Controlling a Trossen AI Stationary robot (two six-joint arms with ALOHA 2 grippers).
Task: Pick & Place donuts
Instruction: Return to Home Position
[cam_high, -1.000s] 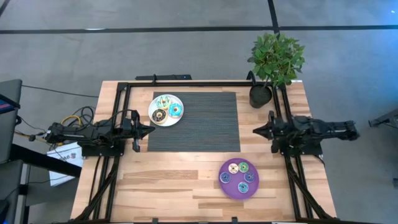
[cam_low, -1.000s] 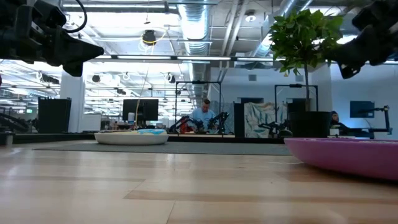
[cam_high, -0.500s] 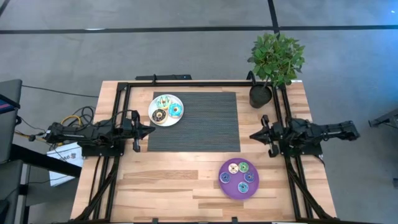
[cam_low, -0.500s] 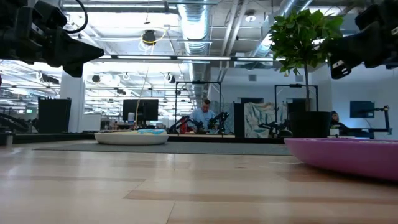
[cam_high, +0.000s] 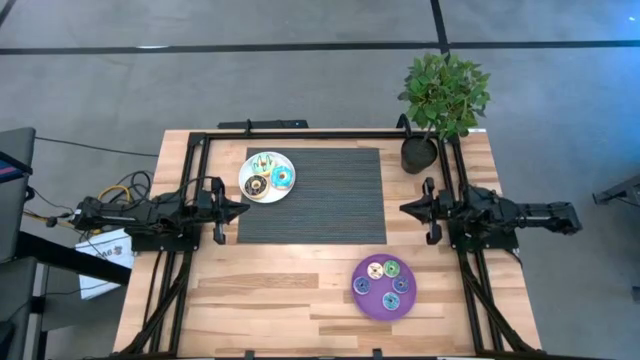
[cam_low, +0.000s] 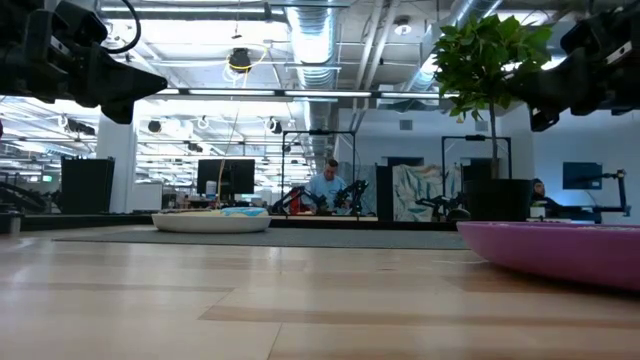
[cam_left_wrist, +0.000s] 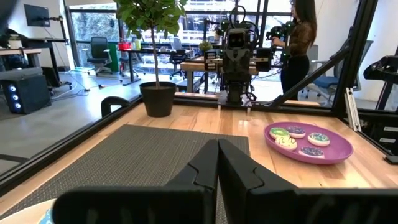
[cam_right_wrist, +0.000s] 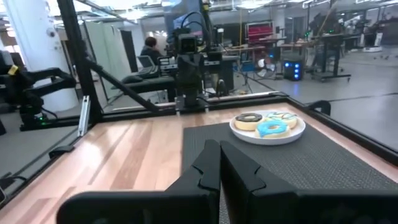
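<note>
Three donuts lie on the white plate (cam_high: 266, 176) at the mat's far-left corner: a blue one (cam_right_wrist: 272, 128), a brown one (cam_right_wrist: 249, 118) and a green-cream one (cam_right_wrist: 283, 116). Several more donuts (cam_left_wrist: 298, 138) rest on the purple plate (cam_high: 384, 288) near the table's near-right side. My left gripper (cam_high: 245, 208) hovers shut at the mat's left edge, near the white plate. My right gripper (cam_high: 404, 209) hovers shut just off the mat's right edge, on the far side of the purple plate. Both hold nothing.
A dark ribbed mat (cam_high: 320, 196) covers the table's middle. A potted plant (cam_high: 420, 152) stands at the far-right corner, close to my right arm. A black frame (cam_high: 300, 134) runs along the table's edges. People and desks show in the room beyond.
My right gripper has reached a little toward the table's left, up to the mat's right edge, staying shut. The left arm and the donuts have kept still.
</note>
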